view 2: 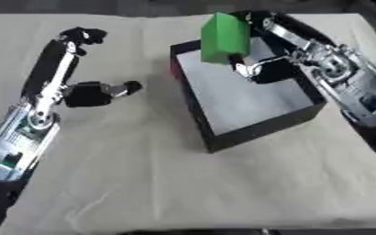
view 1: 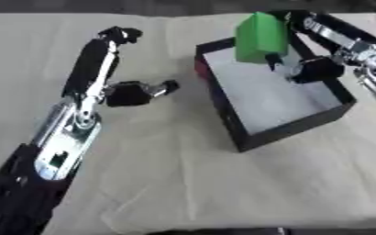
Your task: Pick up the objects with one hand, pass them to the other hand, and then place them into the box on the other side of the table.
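A green block hangs over the far left part of the black box, which has a white floor. My right hand comes in from the upper right and is shut on the block, with fingers behind it and the thumb below. My left hand is over the cloth to the left of the box. It is open, with fingers stretched toward the far edge, the thumb sticking out to the right, and nothing in it.
A beige, wrinkled cloth covers the table. Something small and red shows against the box's outer left wall. The table's near edge runs along the bottom of both views.
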